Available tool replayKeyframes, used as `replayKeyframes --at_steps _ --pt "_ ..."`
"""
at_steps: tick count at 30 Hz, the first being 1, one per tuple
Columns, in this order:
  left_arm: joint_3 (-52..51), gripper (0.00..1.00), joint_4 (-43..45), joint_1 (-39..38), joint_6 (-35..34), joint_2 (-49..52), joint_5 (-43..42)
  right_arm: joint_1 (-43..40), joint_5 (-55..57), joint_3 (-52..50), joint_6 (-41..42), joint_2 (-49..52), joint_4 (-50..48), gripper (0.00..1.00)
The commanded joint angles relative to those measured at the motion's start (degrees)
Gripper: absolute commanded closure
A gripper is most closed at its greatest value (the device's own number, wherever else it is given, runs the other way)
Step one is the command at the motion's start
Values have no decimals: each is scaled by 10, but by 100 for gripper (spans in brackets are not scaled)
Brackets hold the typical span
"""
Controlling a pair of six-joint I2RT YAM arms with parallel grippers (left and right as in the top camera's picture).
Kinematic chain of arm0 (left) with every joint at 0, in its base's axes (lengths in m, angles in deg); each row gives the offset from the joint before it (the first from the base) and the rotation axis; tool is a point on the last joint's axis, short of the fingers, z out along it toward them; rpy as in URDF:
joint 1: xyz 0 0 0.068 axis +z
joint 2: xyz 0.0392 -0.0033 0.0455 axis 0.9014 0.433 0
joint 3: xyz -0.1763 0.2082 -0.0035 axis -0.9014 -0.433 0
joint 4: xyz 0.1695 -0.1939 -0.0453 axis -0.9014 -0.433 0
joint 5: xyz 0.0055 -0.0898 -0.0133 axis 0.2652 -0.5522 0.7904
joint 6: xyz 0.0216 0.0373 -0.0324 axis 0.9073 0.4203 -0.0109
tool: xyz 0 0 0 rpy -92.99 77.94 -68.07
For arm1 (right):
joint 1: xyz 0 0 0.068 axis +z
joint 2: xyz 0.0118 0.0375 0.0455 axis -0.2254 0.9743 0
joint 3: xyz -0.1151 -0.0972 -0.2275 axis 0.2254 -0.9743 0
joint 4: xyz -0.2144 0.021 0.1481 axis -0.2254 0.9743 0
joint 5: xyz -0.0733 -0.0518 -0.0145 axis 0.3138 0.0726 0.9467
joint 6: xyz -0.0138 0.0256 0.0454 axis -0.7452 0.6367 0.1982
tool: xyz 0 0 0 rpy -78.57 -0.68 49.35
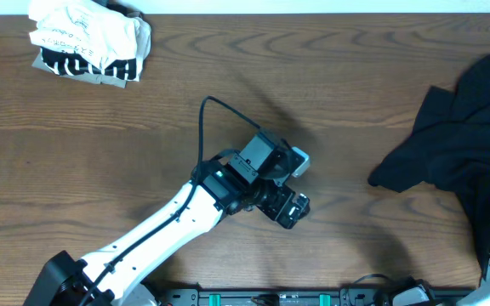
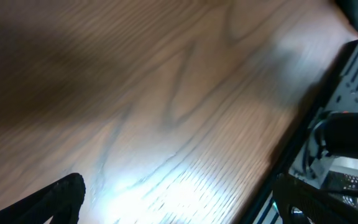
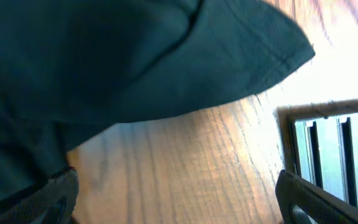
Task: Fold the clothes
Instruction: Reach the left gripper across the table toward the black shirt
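Left hand gapes wide over bare table; right wrist and overhead views show shirt edge.

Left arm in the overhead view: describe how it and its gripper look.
The left arm has a smooth white shell over black joints and a black base. A thin black cable loops above the wrist. A black box-shaped camera block with a silver-grey end sits on the wrist. The left gripper is black and blocky.

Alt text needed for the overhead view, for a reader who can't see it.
A crumpled black shirt lies at the wooden table's right edge, unfolded. The left gripper hovers open mid-table, apart from it; a white bundle with black lettering sits far left.
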Motion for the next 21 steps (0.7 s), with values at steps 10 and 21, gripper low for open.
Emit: replayKeyframes --at_steps 10,21 --pt "11 2 178 -44 -77 114 -7 -8 5 -3 19 38 -17 1" --pt "12 10 393 -47 -217 179 48 -8 -16 -3 27 38 2 1"
